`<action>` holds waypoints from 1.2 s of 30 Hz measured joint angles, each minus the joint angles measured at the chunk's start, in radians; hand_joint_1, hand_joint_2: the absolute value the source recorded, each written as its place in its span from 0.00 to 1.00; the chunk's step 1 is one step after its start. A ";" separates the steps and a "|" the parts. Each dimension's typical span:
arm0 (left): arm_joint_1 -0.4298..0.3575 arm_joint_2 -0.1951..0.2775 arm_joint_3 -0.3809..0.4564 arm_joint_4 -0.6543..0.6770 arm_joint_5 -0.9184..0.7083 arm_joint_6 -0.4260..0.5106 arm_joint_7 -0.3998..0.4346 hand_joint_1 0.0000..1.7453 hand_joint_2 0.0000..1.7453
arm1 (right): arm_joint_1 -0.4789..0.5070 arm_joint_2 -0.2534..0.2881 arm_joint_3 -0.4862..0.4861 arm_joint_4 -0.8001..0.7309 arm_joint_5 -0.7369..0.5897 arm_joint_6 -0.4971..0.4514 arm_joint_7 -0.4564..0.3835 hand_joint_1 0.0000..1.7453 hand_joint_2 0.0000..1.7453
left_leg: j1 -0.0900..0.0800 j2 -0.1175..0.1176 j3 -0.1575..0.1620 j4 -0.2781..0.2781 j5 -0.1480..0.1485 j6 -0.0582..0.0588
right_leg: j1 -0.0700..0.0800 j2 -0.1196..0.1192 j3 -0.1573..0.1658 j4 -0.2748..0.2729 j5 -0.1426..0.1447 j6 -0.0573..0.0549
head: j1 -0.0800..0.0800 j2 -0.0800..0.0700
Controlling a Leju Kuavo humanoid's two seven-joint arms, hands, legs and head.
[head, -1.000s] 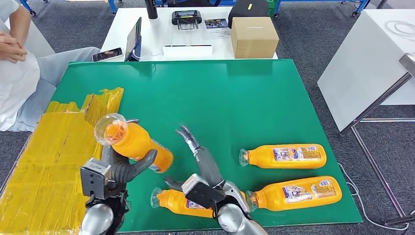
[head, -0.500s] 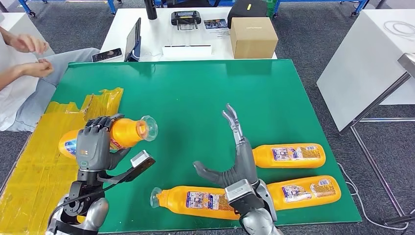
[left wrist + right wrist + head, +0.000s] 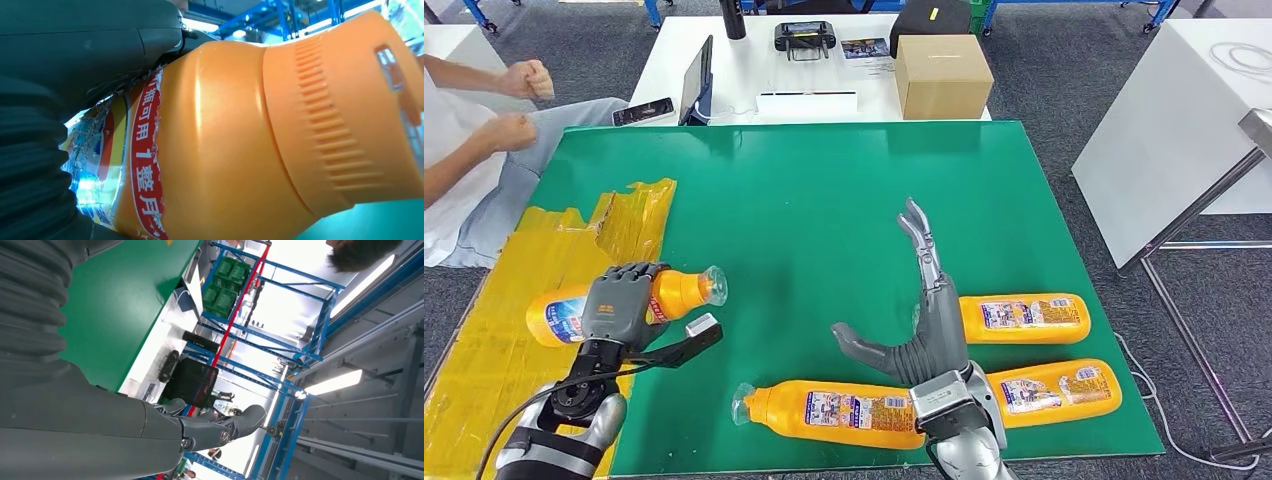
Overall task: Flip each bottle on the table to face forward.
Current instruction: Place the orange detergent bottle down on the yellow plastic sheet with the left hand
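Note:
My left hand (image 3: 614,303) grips an orange bottle (image 3: 669,293) around its middle, holding it on its side at the green mat's left edge, cap pointing right. Up close, that bottle (image 3: 235,130) shows its orange shoulder and torn red label under my left hand (image 3: 75,55). My right hand (image 3: 924,315) is raised, open, fingers pointing away from me, empty. Under it lies a second bottle (image 3: 824,408) near the front edge, label up. Two more lie to the right: one (image 3: 1022,317) behind, one (image 3: 1054,390) in front. In the right wrist view, my right hand (image 3: 200,427) holds nothing.
The green mat (image 3: 824,190) covers the table, with yellow taped sheeting (image 3: 494,330) along its left side. A person (image 3: 464,150) sits at the far left with raised fists. Behind stands a white table with a cardboard box (image 3: 942,75), a tablet (image 3: 696,80) and a phone (image 3: 642,110).
My left hand has turned the bottle from neck-up to lying sideways and lowered it toward the left. My right hand rose off the front bottle and stayed open. The person lifted both fists.

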 joint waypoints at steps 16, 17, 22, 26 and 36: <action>-0.041 0.014 0.041 0.191 0.049 0.101 0.000 0.00 1.00 | -0.010 -0.003 0.004 0.002 0.020 0.028 0.028 0.00 1.00 | 0.000 0.000 0.000 0.000 0.000 0.000 | 0.000 0.000 0.000 0.000 0.000 0.000 | 0.000 0.000; -0.041 0.013 0.043 0.197 0.049 0.106 -0.002 0.00 1.00 | -0.012 -0.004 0.005 0.003 0.022 0.029 0.031 0.00 1.00 | 0.000 0.000 0.000 0.000 0.000 0.000 | 0.000 0.000 0.000 0.000 0.000 0.000 | 0.000 0.000; -0.041 0.001 0.053 0.215 0.052 0.119 -0.011 0.00 1.00 | -0.019 -0.008 0.012 0.009 0.036 0.030 0.046 0.00 1.00 | 0.000 0.000 0.000 0.000 0.000 0.000 | 0.000 0.000 0.000 0.000 0.000 0.000 | 0.000 0.000; -0.041 -0.012 0.064 0.219 0.076 0.132 -0.021 0.00 1.00 | -0.019 -0.008 0.014 0.013 0.045 0.030 0.055 0.00 1.00 | 0.000 0.000 0.000 0.000 0.000 0.000 | 0.000 0.000 0.000 0.000 0.000 0.000 | 0.000 0.000; -0.007 -0.050 0.092 0.155 0.355 0.147 -0.196 0.00 1.00 | -0.019 -0.011 0.021 0.016 0.087 0.034 0.076 0.00 1.00 | 0.000 0.000 -0.001 0.000 0.000 0.000 | 0.000 0.000 0.000 0.000 0.000 0.000 | 0.000 0.000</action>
